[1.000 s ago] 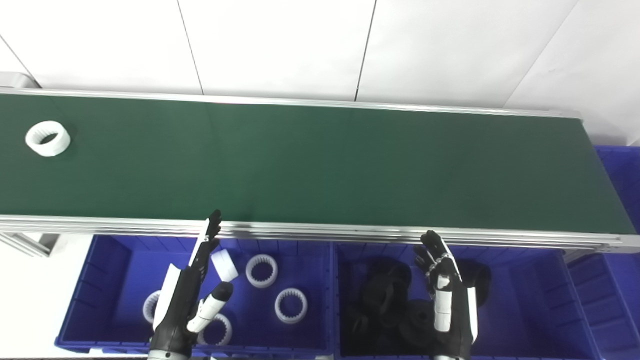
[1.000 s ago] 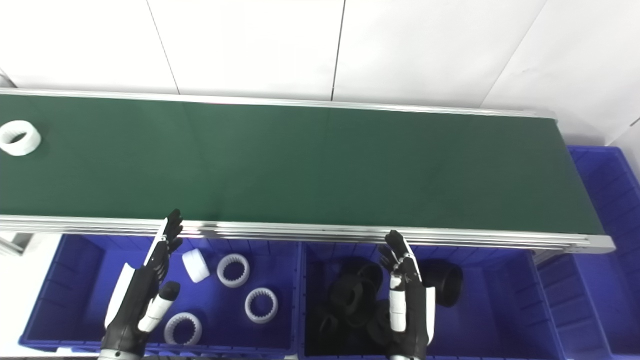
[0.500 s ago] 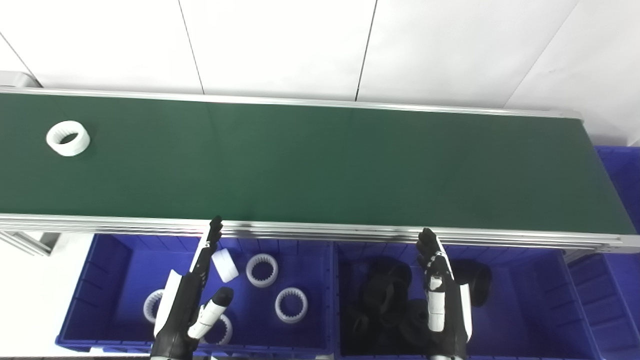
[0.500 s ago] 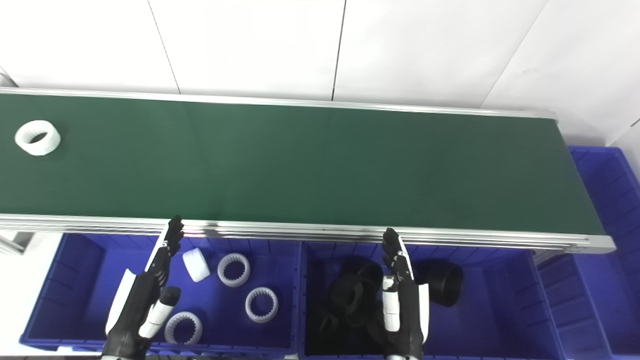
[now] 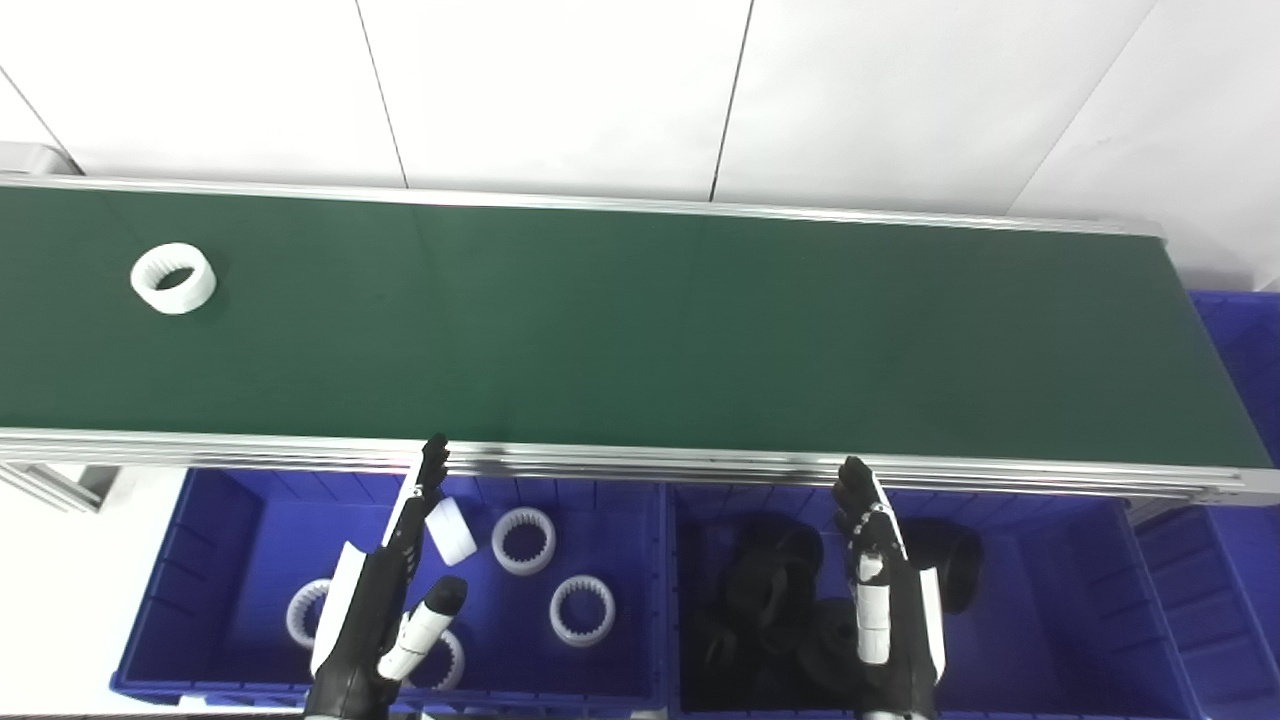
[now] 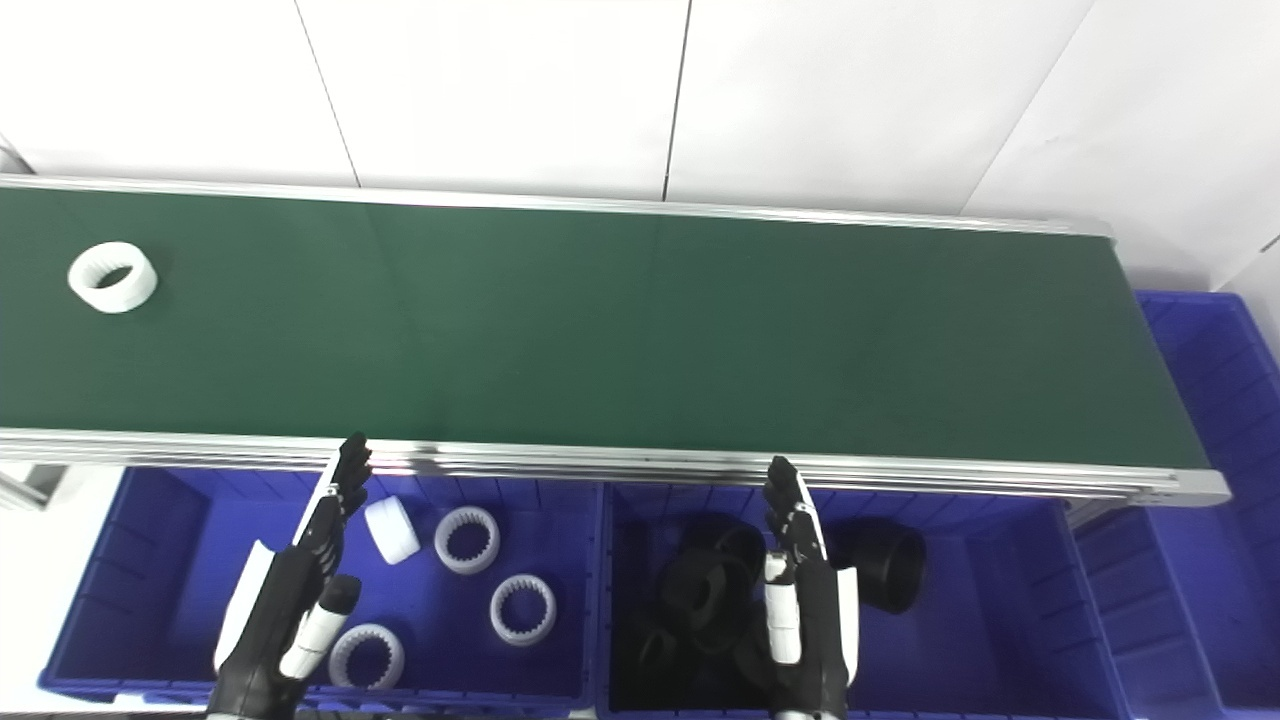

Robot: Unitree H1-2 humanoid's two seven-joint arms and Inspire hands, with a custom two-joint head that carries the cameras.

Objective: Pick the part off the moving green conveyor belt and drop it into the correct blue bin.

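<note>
One white toothed ring (image 5: pixel 173 279) far left on green conveyor belt (image 5: pixel 640 330), up-left of left robot hand (image 5: pixel 385 600), the nearer; right robot hand (image 5: pixel 885 600) well apart. Both released, empty, over blue bins.

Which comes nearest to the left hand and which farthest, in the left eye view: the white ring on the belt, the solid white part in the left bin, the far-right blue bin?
1. Solid white part: in the left bin, just right of the left hand.
2. White ring: up on the green belt, far left.
3. Far-right blue bin: at the picture's right edge.
</note>
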